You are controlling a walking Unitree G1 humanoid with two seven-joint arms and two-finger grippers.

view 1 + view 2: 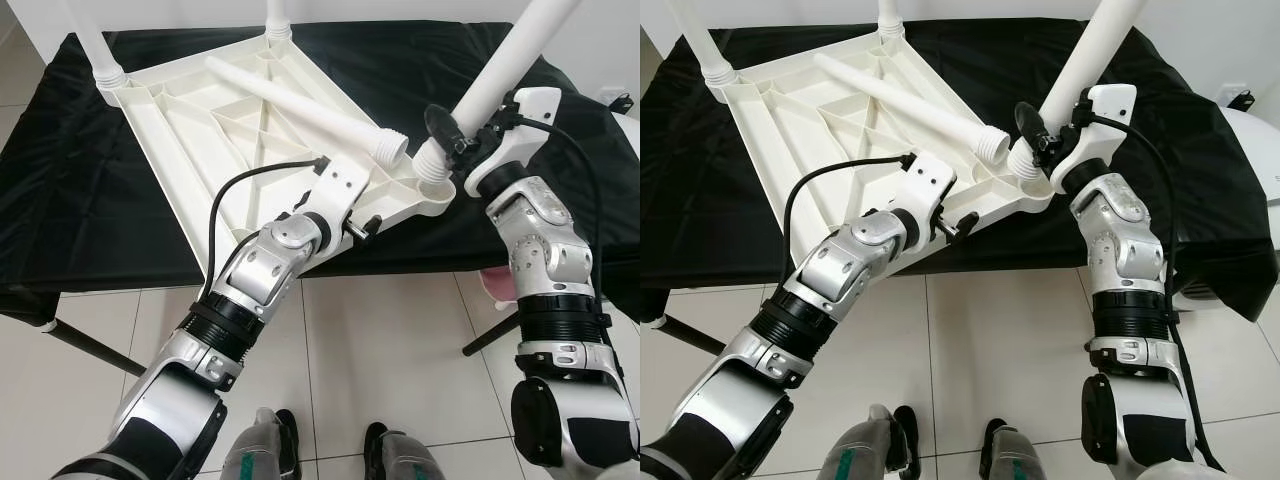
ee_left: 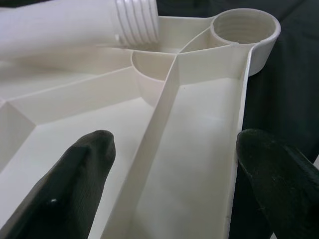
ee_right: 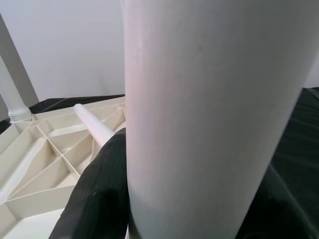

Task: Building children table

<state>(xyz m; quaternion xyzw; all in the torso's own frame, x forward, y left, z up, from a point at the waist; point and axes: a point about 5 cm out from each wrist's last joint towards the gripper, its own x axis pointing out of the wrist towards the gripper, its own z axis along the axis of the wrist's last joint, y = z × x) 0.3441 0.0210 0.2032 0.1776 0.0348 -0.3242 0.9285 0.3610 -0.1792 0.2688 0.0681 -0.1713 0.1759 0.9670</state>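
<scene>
A white plastic tabletop (image 1: pixel 210 130) lies upside down on the black-covered table (image 1: pixel 70 200). Two white legs stand in its far corners (image 1: pixel 105 65) (image 1: pixel 278 20). A third, loose leg (image 1: pixel 300 105) lies across its ribs. My right gripper (image 1: pixel 445 135) is shut on a fourth leg (image 1: pixel 505 65), which tilts up to the right with its lower end just over the near right corner socket (image 2: pixel 244 30). That socket looks empty in the left wrist view. My left gripper (image 1: pixel 365 228) is open, its fingers (image 2: pixel 75 184) straddling the tabletop's near rim.
The black table's near edge runs beneath my arms, with pale tiled floor (image 1: pixel 380 340) below. A dark table brace (image 1: pixel 85 345) slants at the lower left. A pink object (image 1: pixel 497 285) sits under the table on the right, and a white rounded object (image 1: pixel 1255 150) sits at the far right.
</scene>
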